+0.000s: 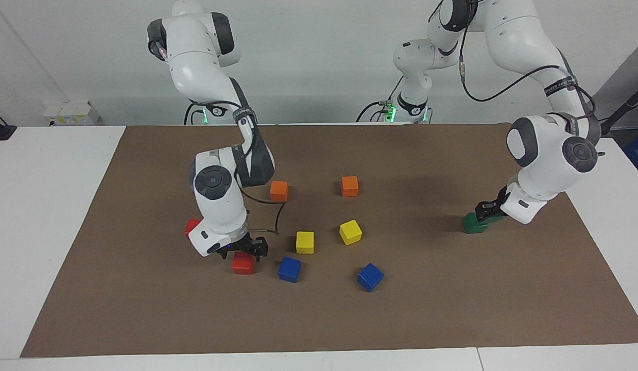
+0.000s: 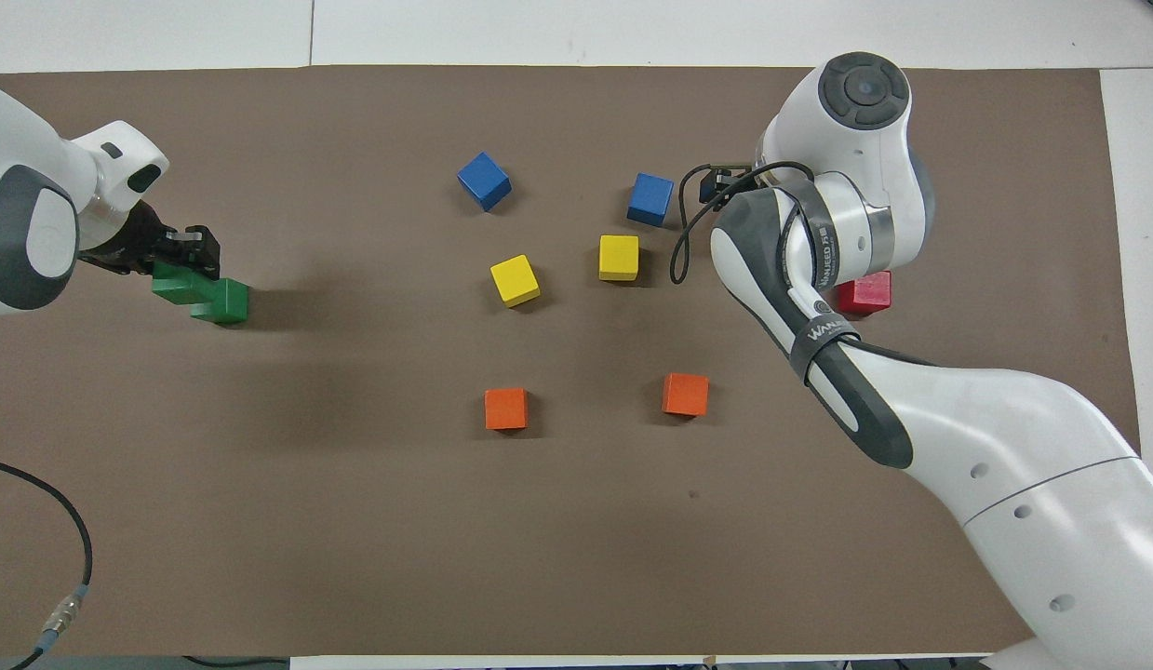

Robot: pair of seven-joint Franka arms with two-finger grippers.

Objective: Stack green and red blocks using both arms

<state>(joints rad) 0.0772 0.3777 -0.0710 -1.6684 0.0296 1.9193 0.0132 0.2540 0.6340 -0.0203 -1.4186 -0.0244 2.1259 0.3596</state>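
Observation:
My right gripper [image 1: 245,249] is open and low, right over a red cube [image 1: 243,265] that is hidden under the arm in the overhead view. A second red cube [image 1: 191,225] lies nearer the robots, partly covered by that arm; it also shows in the overhead view [image 2: 864,293]. My left gripper [image 1: 486,210] [image 2: 180,249] is shut on a green cube [image 2: 171,282]. It holds the cube low, close against the other green cube [image 1: 473,223] [image 2: 221,301], on the side toward the left arm's end. I cannot tell whether the two touch.
On the brown mat [image 1: 143,309] lie two orange cubes [image 1: 279,190] [image 1: 349,186], two yellow cubes [image 1: 305,242] [image 1: 350,232] and two blue cubes [image 1: 289,269] [image 1: 370,276]. One blue cube lies close beside the red cube under my right gripper.

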